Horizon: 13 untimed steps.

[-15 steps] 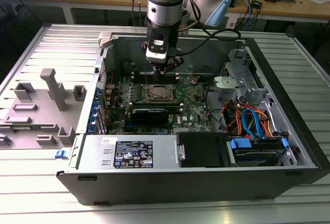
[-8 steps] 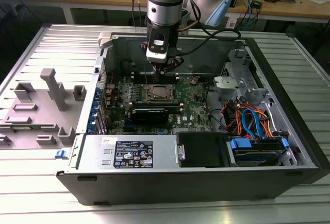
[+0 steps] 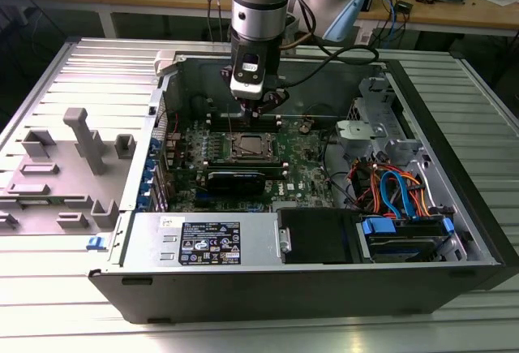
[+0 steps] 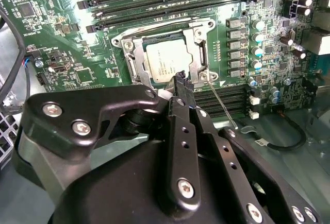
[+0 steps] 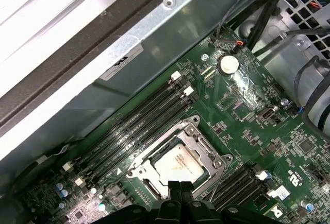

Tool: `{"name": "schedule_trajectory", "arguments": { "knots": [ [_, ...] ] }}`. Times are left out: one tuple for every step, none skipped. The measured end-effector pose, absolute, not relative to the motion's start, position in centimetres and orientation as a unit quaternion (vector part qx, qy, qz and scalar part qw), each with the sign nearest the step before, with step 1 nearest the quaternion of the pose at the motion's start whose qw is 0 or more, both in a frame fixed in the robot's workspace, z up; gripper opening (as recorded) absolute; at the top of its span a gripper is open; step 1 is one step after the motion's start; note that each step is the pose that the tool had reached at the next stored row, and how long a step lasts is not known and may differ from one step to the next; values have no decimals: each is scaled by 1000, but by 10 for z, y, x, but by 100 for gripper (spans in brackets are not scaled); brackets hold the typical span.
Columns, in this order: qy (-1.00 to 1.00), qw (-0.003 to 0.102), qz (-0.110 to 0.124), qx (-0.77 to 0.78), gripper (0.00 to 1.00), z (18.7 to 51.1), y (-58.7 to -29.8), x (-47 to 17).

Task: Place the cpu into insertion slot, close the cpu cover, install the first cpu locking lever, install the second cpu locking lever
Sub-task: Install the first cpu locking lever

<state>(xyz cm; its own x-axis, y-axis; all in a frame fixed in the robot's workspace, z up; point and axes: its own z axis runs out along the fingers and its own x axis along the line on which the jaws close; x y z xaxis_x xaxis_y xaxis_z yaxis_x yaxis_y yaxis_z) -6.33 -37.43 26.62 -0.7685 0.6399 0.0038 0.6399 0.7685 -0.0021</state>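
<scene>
- The arm [image 3: 258, 4] reaches down into an open case [image 3: 308, 292] that lies on a ribbed metal bench [image 3: 49, 308].
- The hand [image 3: 261, 108] hangs just above the green board [image 3: 304, 170], over the edge of the slot [image 3: 225, 148] next to a bank of memory slots [image 3: 243, 118].
- In both wrist views the hand [image 4: 180, 80] [image 5: 175, 187] has its 2 black fingers [image 5: 169, 190] pressed together, with nothing seen between them.
- The cpu [image 4: 164, 62] [image 5: 178, 165] lies flat in the slot [image 4: 121, 41], its silver top up.
- The cover [image 4: 200, 46] is down over the cpu; its frame lies round the chip and the top shows through the window.
- In the second wrist view the fingertips sit just beside the cover's near edge; I cannot tell whether they touch it.
- A thin lever [image 4: 221, 105] slants away from the cover's corner, across another bank of memory slots [image 4: 227, 98], close beside the fingers.
- On the bench, at the exterior view's left of the case, stands a grey fixture [image 3: 77, 158], well apart from the hand.
</scene>
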Motion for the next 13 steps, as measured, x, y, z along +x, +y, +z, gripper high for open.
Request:
{"name": "schedule_trajectory", "arguments": {
  "knots": [
    [-940, 2, 0, -340, 11, 266, -374, -63],
    [-941, 2, 0, -339, 11, 266, -374, -63],
    [-941, 2, 0, -338, 11, 266, -374, -63],
    [-942, 2, 0, -337, 11, 266, -374, -63],
    [-943, 2, 0, -333, 11, 266, -374, -63],
    [-945, 2, 0, -327, 11, 266, -374, -63],
    [-951, 2, 0, -310, 11, 266, -374, -63],
    [-954, 2, 0, -301, 11, 266, -374, -63],
    [-956, 2, 0, -293, 11, 266, -374, -63],
    [-959, 2, 1, -282, 11, 266, -374, -63],
    [-962, 2, 0, -273, 11, 266, -374, -63],
    [-967, 2, 1, -256, 11, 266, -374, -63],
    [-971, 2, 1, -239, 11, 266, -374, -63]
  ]
}}
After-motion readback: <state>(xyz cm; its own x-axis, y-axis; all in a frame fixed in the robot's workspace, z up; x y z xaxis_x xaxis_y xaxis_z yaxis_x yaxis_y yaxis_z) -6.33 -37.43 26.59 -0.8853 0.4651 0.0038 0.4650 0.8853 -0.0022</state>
